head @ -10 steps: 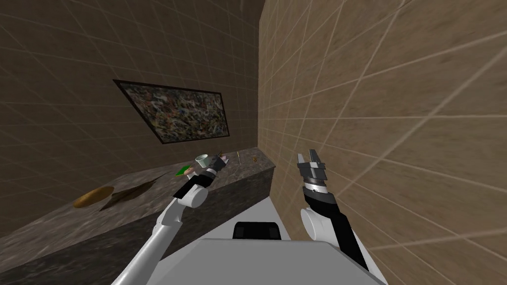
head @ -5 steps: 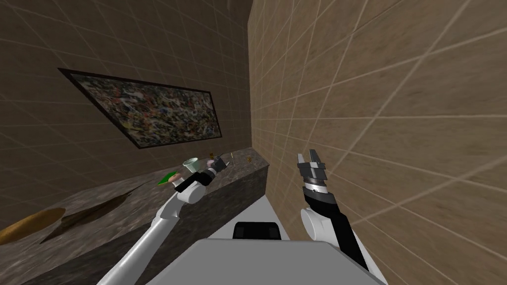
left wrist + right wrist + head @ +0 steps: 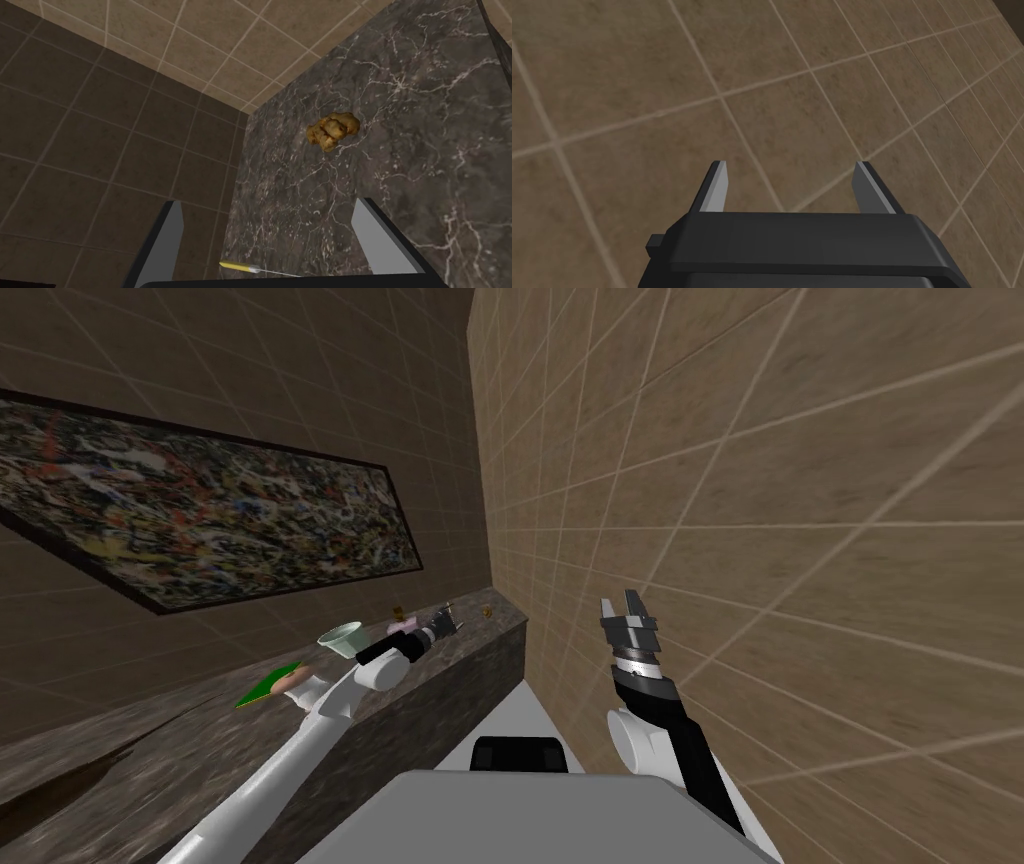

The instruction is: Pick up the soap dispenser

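Over the counter [image 3: 140,738] at 11 o'clock, left gripper [image 3: 443,621] hangs wide open, empty, ready to grasp. The dispenser [image 3: 402,628], likely that pink shape, sits at its 9 o'clock. At 1 o'clock, right gripper [image 3: 628,600] idles open and empty.

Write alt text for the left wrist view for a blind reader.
The left gripper, jaws open, hangs over a dark veined counter with a lumpy golden-brown object ahead. A thin yellow-handled stick lies between the jaws near their base.

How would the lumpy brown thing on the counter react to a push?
The lumpy brown thing looks knobbly, so it would probably tumble unevenly, not roll straight. The marbled counter looks smooth, so it might slide.
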Motion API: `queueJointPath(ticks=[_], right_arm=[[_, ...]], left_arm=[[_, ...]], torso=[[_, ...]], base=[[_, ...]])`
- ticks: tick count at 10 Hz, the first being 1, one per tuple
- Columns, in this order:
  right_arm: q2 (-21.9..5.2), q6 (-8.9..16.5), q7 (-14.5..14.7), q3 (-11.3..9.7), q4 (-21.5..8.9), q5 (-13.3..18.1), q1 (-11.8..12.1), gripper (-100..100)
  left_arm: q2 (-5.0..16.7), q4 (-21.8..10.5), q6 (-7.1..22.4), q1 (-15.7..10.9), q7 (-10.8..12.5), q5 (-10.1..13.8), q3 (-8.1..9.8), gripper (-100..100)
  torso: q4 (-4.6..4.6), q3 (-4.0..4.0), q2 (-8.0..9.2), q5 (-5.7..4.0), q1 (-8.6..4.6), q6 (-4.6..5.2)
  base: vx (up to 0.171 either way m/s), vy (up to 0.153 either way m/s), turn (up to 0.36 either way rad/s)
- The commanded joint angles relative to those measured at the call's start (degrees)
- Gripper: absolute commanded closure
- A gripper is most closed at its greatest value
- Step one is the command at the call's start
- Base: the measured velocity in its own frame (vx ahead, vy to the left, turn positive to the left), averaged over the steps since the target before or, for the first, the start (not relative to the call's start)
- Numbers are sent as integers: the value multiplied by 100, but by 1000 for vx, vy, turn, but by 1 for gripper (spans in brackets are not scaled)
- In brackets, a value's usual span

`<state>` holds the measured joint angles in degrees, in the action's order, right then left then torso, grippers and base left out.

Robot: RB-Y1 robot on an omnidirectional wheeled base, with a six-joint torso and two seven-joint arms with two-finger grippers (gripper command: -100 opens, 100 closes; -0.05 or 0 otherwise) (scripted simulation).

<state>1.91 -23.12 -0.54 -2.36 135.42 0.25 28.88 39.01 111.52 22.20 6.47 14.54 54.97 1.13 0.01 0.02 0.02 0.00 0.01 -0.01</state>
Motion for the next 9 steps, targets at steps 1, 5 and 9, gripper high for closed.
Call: queueJointPath(ticks=[1,5,9], right_arm=[[0,0,0,0,0,0,0,0],[0,0,0,1,0,0,1,0],[0,0,0,1,0,0,2,0]], left_arm=[[282,-144,211,-59,84,286,-45,-100],[813,-551,738,-183,429,918,-181,-100],[1473,-977,1278,-261,778,1685,-351,-100]], torso=[[0,0,0,0,0,0],[0,0,0,1,6,-7],[0,-1,-2,2,10,-10]], base=[[5,-8,-163],[9,-6,-216],[15,2,-276]])
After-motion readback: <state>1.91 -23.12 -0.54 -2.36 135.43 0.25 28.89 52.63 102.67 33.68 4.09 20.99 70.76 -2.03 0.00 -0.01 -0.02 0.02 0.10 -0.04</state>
